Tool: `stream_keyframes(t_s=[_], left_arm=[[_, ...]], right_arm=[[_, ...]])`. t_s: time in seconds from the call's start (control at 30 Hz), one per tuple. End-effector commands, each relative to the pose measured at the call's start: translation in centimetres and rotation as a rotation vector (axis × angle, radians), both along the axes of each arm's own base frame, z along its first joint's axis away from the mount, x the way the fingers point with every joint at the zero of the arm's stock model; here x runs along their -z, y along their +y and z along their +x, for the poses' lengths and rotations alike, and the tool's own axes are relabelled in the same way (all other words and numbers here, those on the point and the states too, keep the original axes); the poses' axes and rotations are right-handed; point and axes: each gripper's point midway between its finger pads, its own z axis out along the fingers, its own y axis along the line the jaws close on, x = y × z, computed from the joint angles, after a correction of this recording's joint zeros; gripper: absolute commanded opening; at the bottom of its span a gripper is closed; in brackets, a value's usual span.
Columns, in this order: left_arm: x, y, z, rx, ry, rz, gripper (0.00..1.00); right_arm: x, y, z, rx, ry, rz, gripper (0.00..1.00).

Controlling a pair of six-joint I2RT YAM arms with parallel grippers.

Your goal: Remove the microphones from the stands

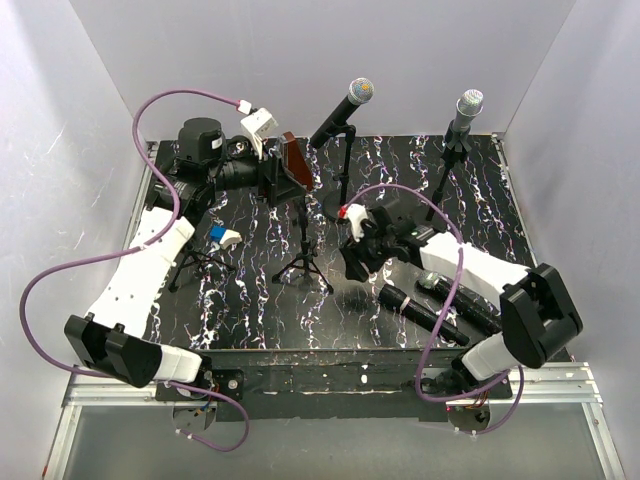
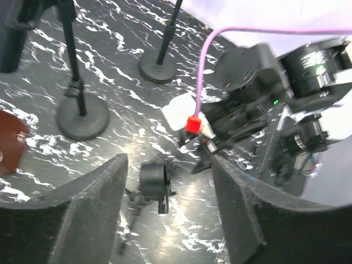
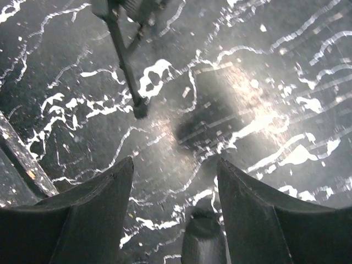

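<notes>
Beyond the right gripper [image 3: 175, 165], jaws wide and empty, two silver-headed black microphones stand mounted aslant: the nearer microphone [image 1: 345, 108] on a round-based black stand [image 1: 346, 160], the farther microphone [image 1: 463, 115] right of it; two loose black microphones [image 1: 420, 308] lie beside its arm [image 1: 470, 268]; two black tripods [image 1: 303, 255], one between the grippers; the left gripper [image 2: 168, 162], fingers [image 2: 82, 220] parted, holds nothing.

Lighting bright, overhead; wrist views softer.
Glare is noted on table [image 3: 254, 118] in rt wrist view; near foreground is rendered blurred.
</notes>
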Motion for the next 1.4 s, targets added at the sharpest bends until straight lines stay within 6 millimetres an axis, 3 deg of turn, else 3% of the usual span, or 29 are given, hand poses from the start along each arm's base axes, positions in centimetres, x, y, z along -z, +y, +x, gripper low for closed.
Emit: stream_keyframes(t_s=[0.0,0.07,0.17,0.4,0.47,0.73,0.83,0.93,1.07,1.2,1.37], left_arm=[[-3.0,0.9,0.2,0.019,-0.243,0.045,0.69],[-3.4,1.2,0.2,0.017,-0.286,0.065,0.77],[-2.3,1.6,-0.5,0.039,-0.291,0.103,0.8],[6.3,2.1,-2.4,0.069,-0.116,0.156,0.78],[8.0,2.0,-2.4,0.065,-0.095,0.149,0.79],[11.5,0.1,0.3,0.054,-0.011,0.076,0.77],[13.0,-0.7,1.0,0.08,0.034,0.068,0.7],[14.4,-1.0,0.8,0.104,0.045,0.085,0.54],[15.0,-0.4,-0.1,0.143,0.001,0.133,0.45],[15.5,0.3,-0.6,0.148,0.001,0.19,0.26],[14.9,2.3,2.2,0.016,-0.105,0.312,0.16]], right_arm=[[-0.6,-2.9,-0.1,0.02,-0.015,-0.013,0.7],[-0.6,-3.3,-0.3,0.028,-0.013,-0.015,0.7],[-1.1,-3.3,-0.7,0.022,-0.004,0.0,0.7],[-3.3,-2.5,-0.4,-0.054,-0.008,0.008,0.68],[-3.8,-2.5,0.0,-0.056,-0.022,0.008,0.68],[-3.7,-2.6,-0.2,-0.047,-0.031,0.021,0.69],[-3.7,-2.9,-0.3,-0.049,-0.04,0.016,0.69],[-3.4,-3.3,-0.2,-0.039,-0.055,-0.001,0.69],[-3.3,-3.2,-0.1,-0.041,-0.061,0.003,0.69],[-3.2,-3.0,0.0,-0.042,-0.064,0.013,0.69],[-3.1,-2.5,0.6,-0.031,-0.075,0.03,0.69]])
